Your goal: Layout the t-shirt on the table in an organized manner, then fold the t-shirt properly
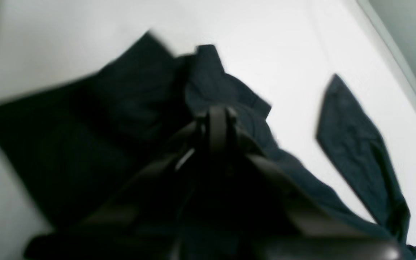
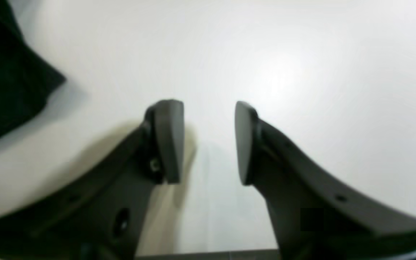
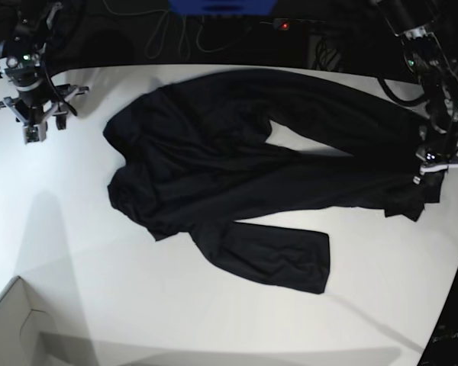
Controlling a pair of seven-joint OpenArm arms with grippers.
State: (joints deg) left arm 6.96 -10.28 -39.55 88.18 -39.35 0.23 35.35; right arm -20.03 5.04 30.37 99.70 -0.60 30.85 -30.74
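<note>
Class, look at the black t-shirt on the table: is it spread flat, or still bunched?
Still bunched. The t-shirt lies rumpled on the table, layers overlapping, one end stretched toward the left gripper, shut on it.

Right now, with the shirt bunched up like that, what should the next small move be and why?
Probably have the left end effector, shut on the t-shirt edge, pull gently outward, since the cloth lies twisted and bunched on the table. The right end effector hangs open, clear of it.
</note>
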